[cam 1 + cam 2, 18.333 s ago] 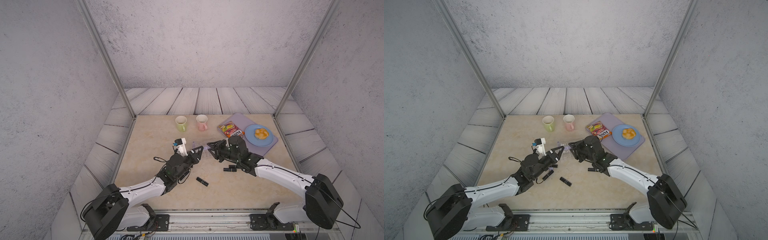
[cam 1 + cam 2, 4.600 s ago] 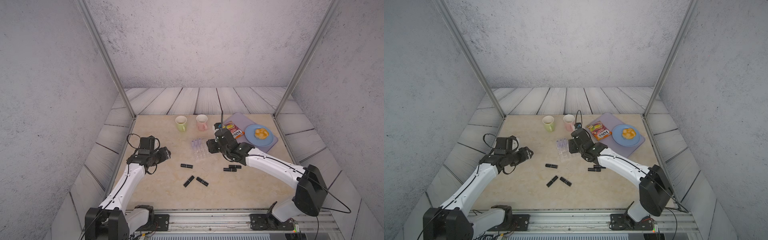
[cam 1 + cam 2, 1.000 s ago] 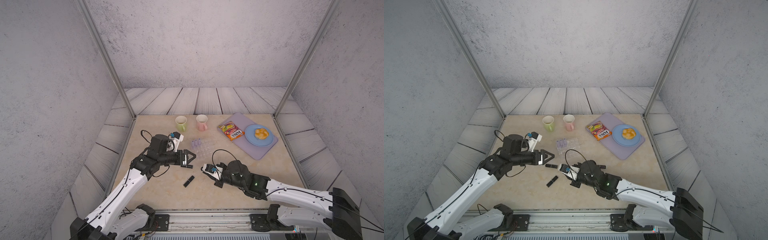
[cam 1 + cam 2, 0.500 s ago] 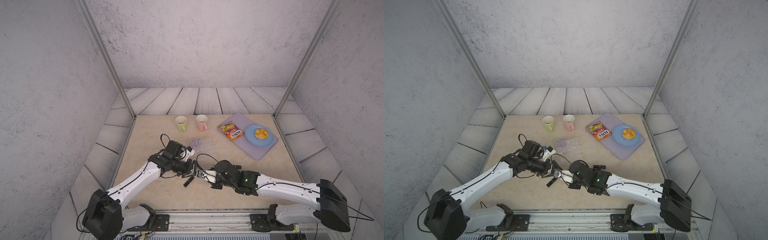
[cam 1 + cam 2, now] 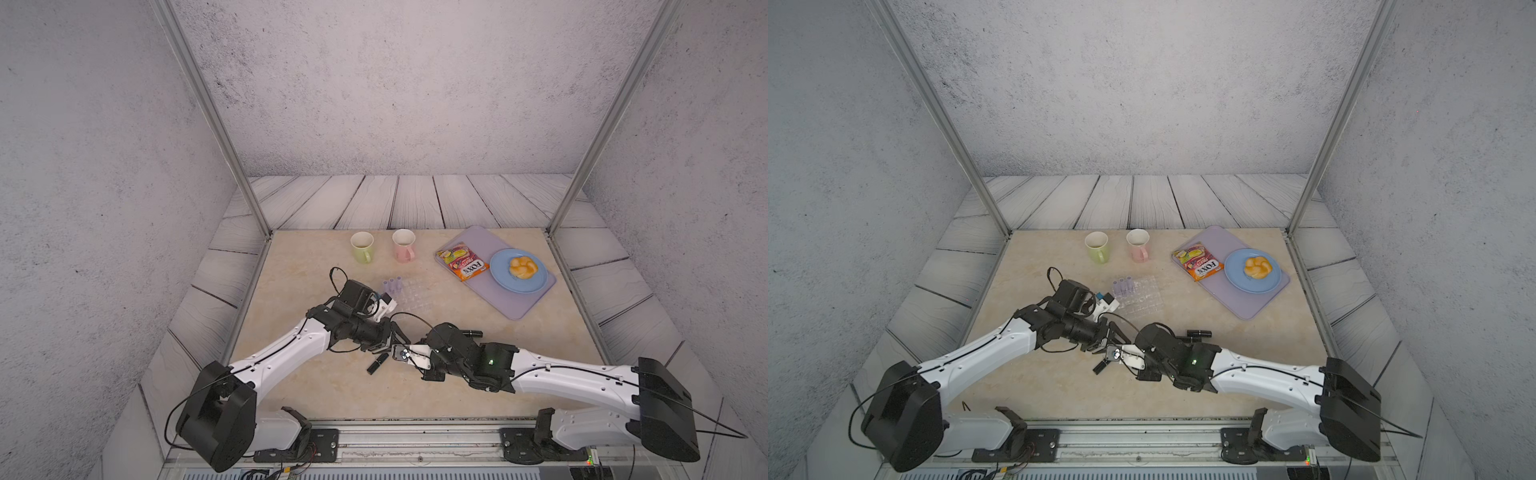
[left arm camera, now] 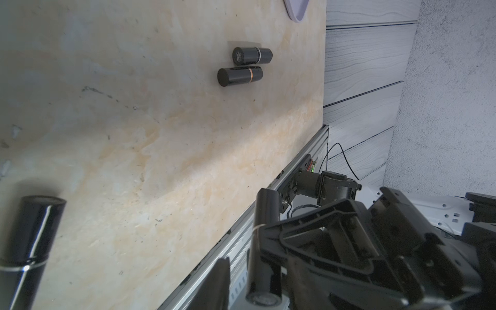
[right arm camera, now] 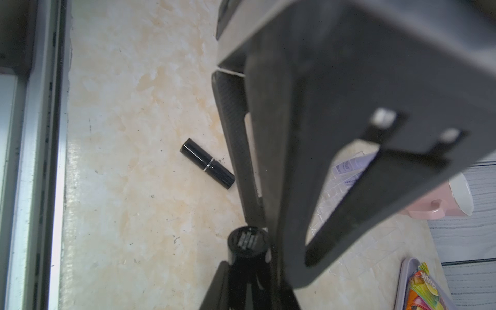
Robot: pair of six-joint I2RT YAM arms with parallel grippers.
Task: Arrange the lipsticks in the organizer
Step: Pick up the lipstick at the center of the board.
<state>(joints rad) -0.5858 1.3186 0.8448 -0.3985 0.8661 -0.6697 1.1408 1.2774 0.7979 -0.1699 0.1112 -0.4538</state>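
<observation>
Both grippers meet low over the front middle of the table. My right gripper [image 7: 247,271] is shut on a black lipstick [image 7: 247,241]. My left gripper [image 6: 259,268] is open, its jaws straddling that same lipstick [image 6: 264,228], with a gap on one side. In both top views the left gripper [image 5: 394,336] [image 5: 1113,332] touches noses with the right gripper [image 5: 395,351] [image 5: 1113,355]. Another black lipstick [image 5: 376,365] lies just below them. Two more [image 6: 252,55] [image 6: 239,76] lie side by side further right. Three lilac lipsticks [image 5: 392,286] stand in the clear organizer [image 5: 415,295].
A green mug [image 5: 361,246] and a pink mug [image 5: 404,245] stand at the back. A lilac tray [image 5: 519,309] at the back right carries a snack packet [image 5: 461,262] and a blue plate [image 5: 517,278]. The metal rail [image 6: 241,236] runs along the table's front edge.
The left arm has swung in from the left to meet the right gripper, and its jaws have widened around the lipstick. The right gripper has moved toward the front of the table and now holds that lipstick.
</observation>
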